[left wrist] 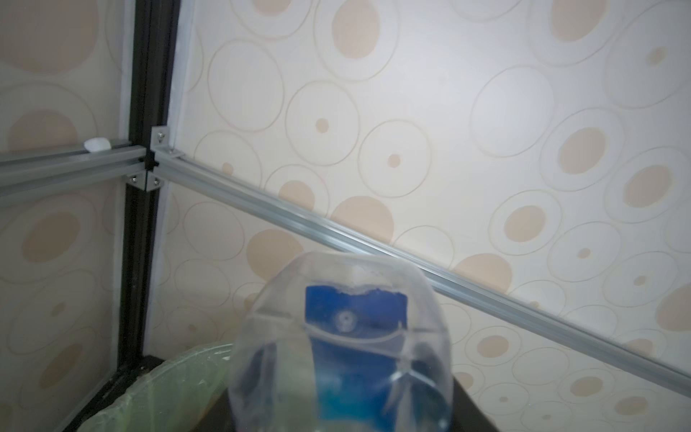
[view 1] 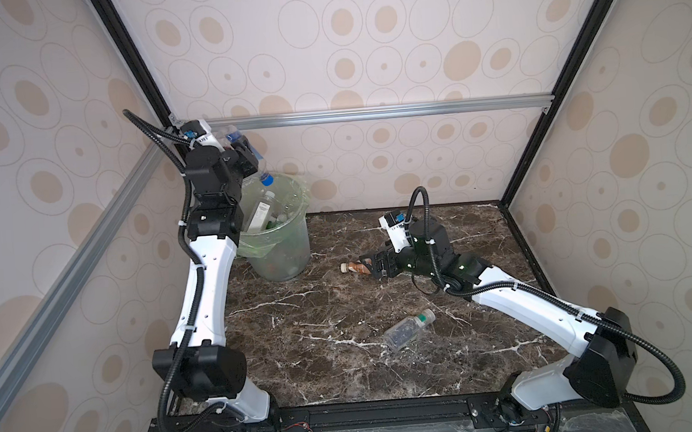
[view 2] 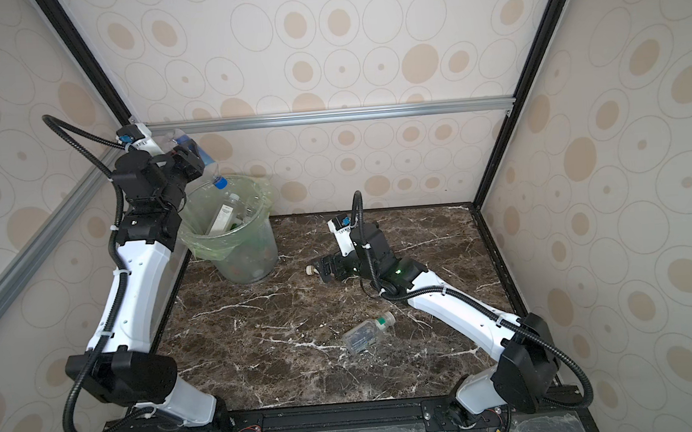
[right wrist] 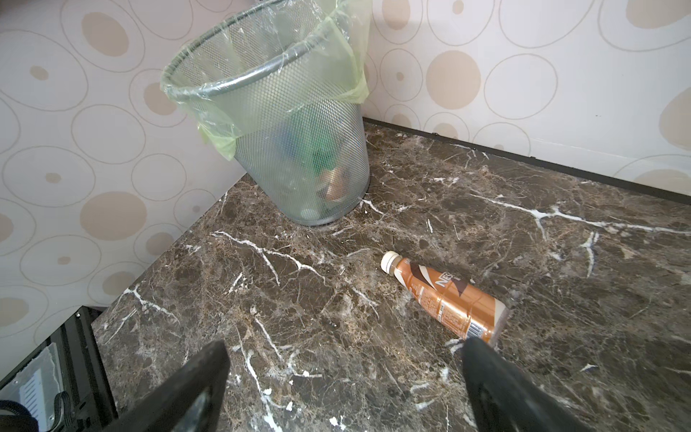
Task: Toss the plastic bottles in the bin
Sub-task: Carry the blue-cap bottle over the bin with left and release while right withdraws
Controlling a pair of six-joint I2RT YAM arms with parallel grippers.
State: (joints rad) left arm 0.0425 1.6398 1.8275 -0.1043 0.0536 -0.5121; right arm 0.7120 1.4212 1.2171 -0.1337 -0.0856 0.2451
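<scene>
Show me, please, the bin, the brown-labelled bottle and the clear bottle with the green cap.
bin (right wrist: 261, 157): right wrist view, on the mesh wall.
brown-labelled bottle (right wrist: 448, 299): right wrist view, on the label.
clear bottle (view 1: 404, 333): a top view, on the body.

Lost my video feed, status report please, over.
Left pincer high over bin, blue-label bottle cap-down at it, grip unclear. Right pincer open, low by brown bottle. Clear bottle loose on table. Nothing blocking.
</scene>
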